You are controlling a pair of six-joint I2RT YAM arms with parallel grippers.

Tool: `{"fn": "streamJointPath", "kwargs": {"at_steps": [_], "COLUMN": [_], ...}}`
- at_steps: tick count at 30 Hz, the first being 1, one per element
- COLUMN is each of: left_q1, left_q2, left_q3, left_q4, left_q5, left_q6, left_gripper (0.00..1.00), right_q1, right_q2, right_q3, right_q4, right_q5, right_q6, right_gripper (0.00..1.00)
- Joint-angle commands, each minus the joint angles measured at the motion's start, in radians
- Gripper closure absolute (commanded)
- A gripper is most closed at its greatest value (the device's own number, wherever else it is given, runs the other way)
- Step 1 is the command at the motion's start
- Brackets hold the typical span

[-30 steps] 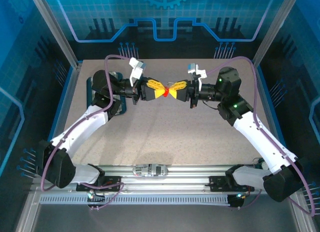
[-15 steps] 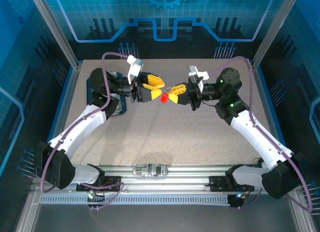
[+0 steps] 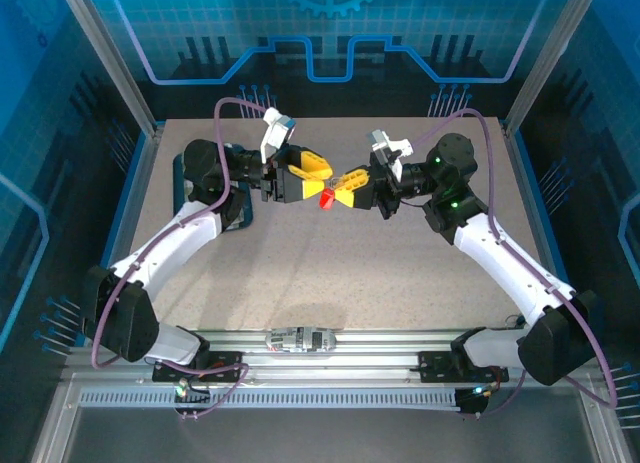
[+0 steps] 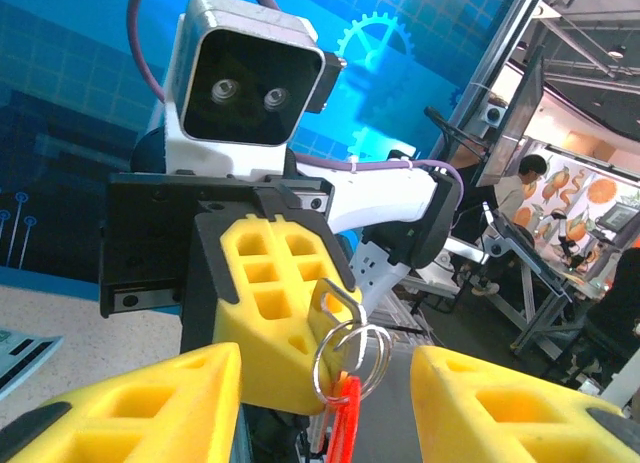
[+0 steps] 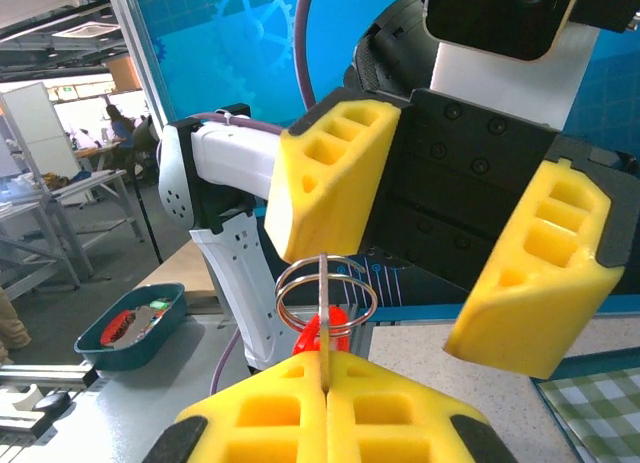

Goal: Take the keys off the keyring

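Centrally, the right gripper [image 5: 325, 375] is seen clamped on a key, its yellow pads [image 5: 268, 419] pressed together on the flat metal, with the wire loops threaded through it above the pad tips. The red tag [image 5: 318, 335] is hung from the ring just behind the tips. The key can be told apart from the ring's wire. The left gripper [image 3: 310, 177] is set facing it with jaws spread wide, its fingers [image 5: 330, 173] placed on either side of the ring, apart from it. Both grippers are raised over the speckled table [image 3: 330, 273]. A teal bin [image 5: 135, 328] is seen off to one side.
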Motion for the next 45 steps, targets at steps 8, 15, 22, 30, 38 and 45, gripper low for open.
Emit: {"fn": "streamJointPath", "kwargs": {"at_steps": [8, 15, 22, 30, 38, 45], "left_q1": [-0.034, -0.034, -0.011, 0.0, -0.002, -0.001], "left_q2": [0.027, 0.05, 0.086, 0.111, 0.109, 0.092], "left_q3": [0.06, 0.071, 0.08, 0.087, 0.085, 0.072], "left_q4": [0.069, 0.112, 0.289, 0.391, 0.391, 0.322], "left_q5": [0.044, 0.052, 0.03, 0.018, 0.027, 0.029], "left_q6": [-0.044, -0.084, -0.227, -0.319, -0.32, -0.249], "left_gripper": [0.56, 0.75, 0.8, 0.73, 0.7, 0.66], "right_q1": [0.004, -0.002, -0.015, -0.025, -0.027, -0.027], "right_q2": [-0.001, -0.004, -0.01, -0.011, -0.011, -0.025], "right_q3": [0.023, 0.022, 0.013, 0.003, 0.003, 0.008], "right_q4": [-0.001, 0.0, 0.015, 0.023, 0.028, -0.035], "right_q5": [-0.012, 0.002, 0.009, 0.022, 0.037, 0.062], "right_q6": [-0.006, -0.005, 0.008, 0.014, 0.018, -0.026], "right_gripper": [1.0, 1.0, 1.0, 1.0, 1.0, 1.0]}}
